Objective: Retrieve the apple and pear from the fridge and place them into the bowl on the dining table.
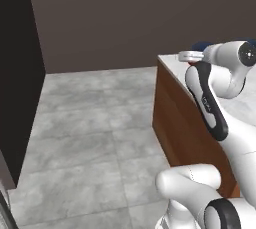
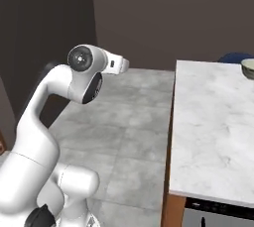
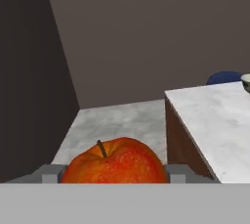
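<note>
The red apple, stem up, sits between my gripper's two fingertips, which are shut on it. In the left base view the gripper is held high beside the left edge of the dining table. The table's white marble top on its wooden base stretches to the right, also seen from the hand. The off-white bowl stands at its far end, cut by the frame edge, ahead and to the right of the hand. The pear and fridge are out of view.
A blue chair stands behind the table's far end. Grey tiled floor lies open to the left of the table. A tall dark panel rises at the left, with a brown-grey wall behind.
</note>
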Motion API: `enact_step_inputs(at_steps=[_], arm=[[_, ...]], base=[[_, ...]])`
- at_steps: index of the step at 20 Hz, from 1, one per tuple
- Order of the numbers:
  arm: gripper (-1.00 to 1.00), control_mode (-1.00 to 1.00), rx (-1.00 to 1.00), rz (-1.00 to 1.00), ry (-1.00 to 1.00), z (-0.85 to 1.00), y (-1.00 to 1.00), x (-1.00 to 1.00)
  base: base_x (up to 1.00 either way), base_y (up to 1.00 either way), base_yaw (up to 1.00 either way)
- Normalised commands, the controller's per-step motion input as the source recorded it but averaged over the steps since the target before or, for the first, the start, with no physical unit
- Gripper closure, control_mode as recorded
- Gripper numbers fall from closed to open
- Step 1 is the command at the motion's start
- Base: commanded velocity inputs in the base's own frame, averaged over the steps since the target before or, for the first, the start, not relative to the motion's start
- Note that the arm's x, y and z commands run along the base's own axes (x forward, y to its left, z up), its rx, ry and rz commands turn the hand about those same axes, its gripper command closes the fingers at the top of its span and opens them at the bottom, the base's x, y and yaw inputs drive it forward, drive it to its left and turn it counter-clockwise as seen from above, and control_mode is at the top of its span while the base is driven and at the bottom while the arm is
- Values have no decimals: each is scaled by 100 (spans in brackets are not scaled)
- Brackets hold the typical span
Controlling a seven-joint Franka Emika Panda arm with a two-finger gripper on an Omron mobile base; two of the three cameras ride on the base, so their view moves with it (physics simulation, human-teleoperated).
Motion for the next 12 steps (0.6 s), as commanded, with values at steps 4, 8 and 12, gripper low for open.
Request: enact_step_inputs(at_steps=[4, 8, 12], arm=[[100, 100, 0, 0, 0, 0, 0, 0], [100, 100, 0, 0, 0, 0, 0, 0], [100, 100, 0, 0, 0, 0, 0, 0]], base=[[100, 20, -2], [100, -2, -4], [100, -14, -6]])
